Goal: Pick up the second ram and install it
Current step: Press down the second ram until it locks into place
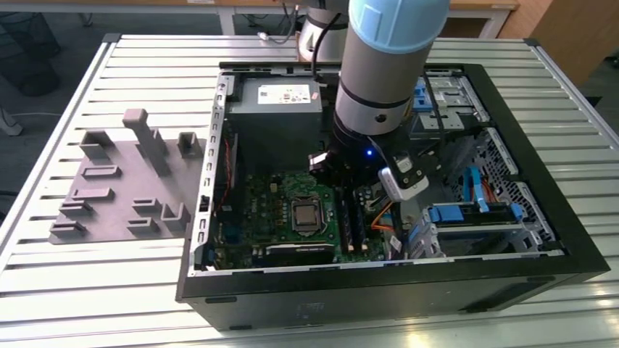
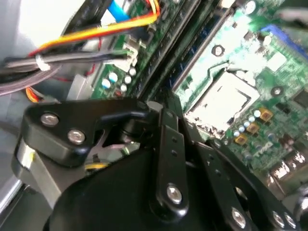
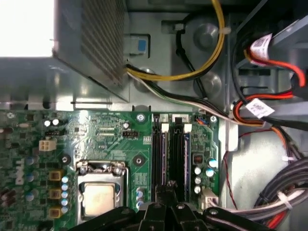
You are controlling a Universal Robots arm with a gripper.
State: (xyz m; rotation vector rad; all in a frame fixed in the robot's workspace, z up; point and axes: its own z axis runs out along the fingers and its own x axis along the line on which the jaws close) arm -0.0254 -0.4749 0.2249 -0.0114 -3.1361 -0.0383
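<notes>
Computer case [image 1: 541,239], lid off, lies on the slatted desk [image 1: 58,290] and fills the middle of the exterior view. It holds a green motherboard [image 1: 261,196] with a processor in its socket [image 1: 307,215], a grey power supply [image 1: 275,98] toward the upper frame, and light-blue drive brackets [image 1: 464,214] on the exterior view's right. A grey moulded tray [image 1: 116,210] sits on the desk right beside the case, on the exterior view's left.

The arm drops in between the power supply and the brackets, with cables [image 3: 168,77] crowding that side and open board around the socket.

The gripper [image 3: 169,190] hangs just over two long black memory slots [image 3: 173,154] with pale end latches. It is closed, but it cannot be told whether the second ram sits in a slot under it
</notes>
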